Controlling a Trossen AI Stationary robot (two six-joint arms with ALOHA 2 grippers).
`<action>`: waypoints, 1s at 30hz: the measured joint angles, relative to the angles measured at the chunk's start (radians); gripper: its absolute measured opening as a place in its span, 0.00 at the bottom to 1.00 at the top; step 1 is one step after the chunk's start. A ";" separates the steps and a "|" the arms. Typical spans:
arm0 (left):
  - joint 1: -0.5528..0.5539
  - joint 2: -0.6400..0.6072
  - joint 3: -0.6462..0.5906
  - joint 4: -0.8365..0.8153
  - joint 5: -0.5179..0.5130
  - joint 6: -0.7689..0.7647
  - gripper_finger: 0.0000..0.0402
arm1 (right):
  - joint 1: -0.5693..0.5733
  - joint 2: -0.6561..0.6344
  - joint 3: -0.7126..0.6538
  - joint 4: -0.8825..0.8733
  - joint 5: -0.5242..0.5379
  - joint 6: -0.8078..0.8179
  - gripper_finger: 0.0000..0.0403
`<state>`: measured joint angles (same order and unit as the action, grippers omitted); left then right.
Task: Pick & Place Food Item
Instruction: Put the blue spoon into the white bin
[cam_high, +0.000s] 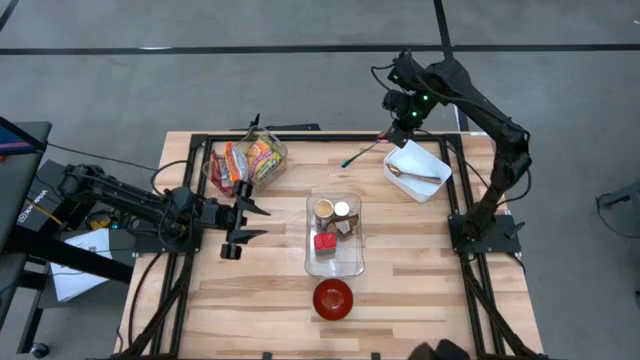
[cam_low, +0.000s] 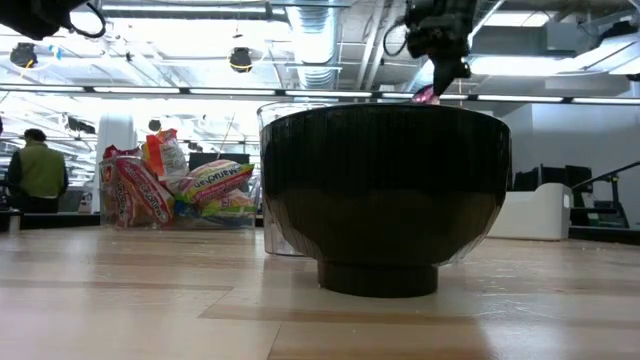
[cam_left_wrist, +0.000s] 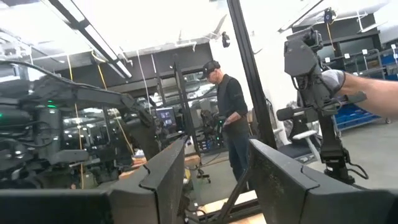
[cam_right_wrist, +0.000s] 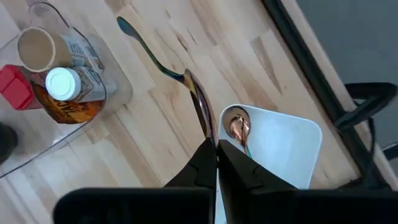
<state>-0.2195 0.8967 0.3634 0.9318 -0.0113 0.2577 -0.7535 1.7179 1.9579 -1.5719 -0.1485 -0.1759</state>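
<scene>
My right gripper (cam_high: 398, 128) (cam_right_wrist: 216, 146) hangs over the table's far right, shut on a thin iridescent utensil (cam_right_wrist: 163, 67) that slants down from it. Under it stands a white bin (cam_high: 417, 170) with a copper spoon (cam_right_wrist: 237, 126) inside. At the table's middle, a clear tray (cam_high: 335, 262) holds a tan-lidded jar (cam_right_wrist: 36, 47), a white-capped bottle (cam_right_wrist: 64, 84) and a red box (cam_right_wrist: 13, 86). A red bowl (cam_high: 333, 298) stands near the front edge. My left gripper (cam_high: 245, 222) (cam_left_wrist: 214, 180) waits open at the table's left, tilted up, with nothing between its fingers. My right gripper pinches one end of the utensil (cam_right_wrist: 205, 124) between its two fingertips, coming from above and pointing steeply down. The utensil runs on from the fingers, slanting toward the tray, its free end (cam_high: 346, 162) clear of the table and of the white bin.
A clear tub of colourful snack packets (cam_high: 250, 160) stands at the far left. A black frame (cam_high: 300, 137) runs round the table's edges. Bare wood lies between the tray and the white bin. People stand in the room beyond the table (cam_left_wrist: 230, 118).
</scene>
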 joint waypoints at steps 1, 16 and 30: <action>0.000 0.000 0.000 0.007 0.000 0.000 0.42 | 0.009 -0.011 0.000 0.000 0.016 0.010 0.00; 0.018 0.000 0.000 0.043 0.000 0.053 0.42 | 0.177 -0.159 0.000 0.001 0.257 0.181 0.00; 0.018 0.000 0.000 0.042 0.000 0.053 0.42 | 0.473 -0.176 0.001 0.001 0.538 0.305 0.00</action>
<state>-0.2016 0.8967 0.3637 0.9741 -0.0113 0.3103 -0.2808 1.5415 1.9587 -1.5711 0.3894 0.1286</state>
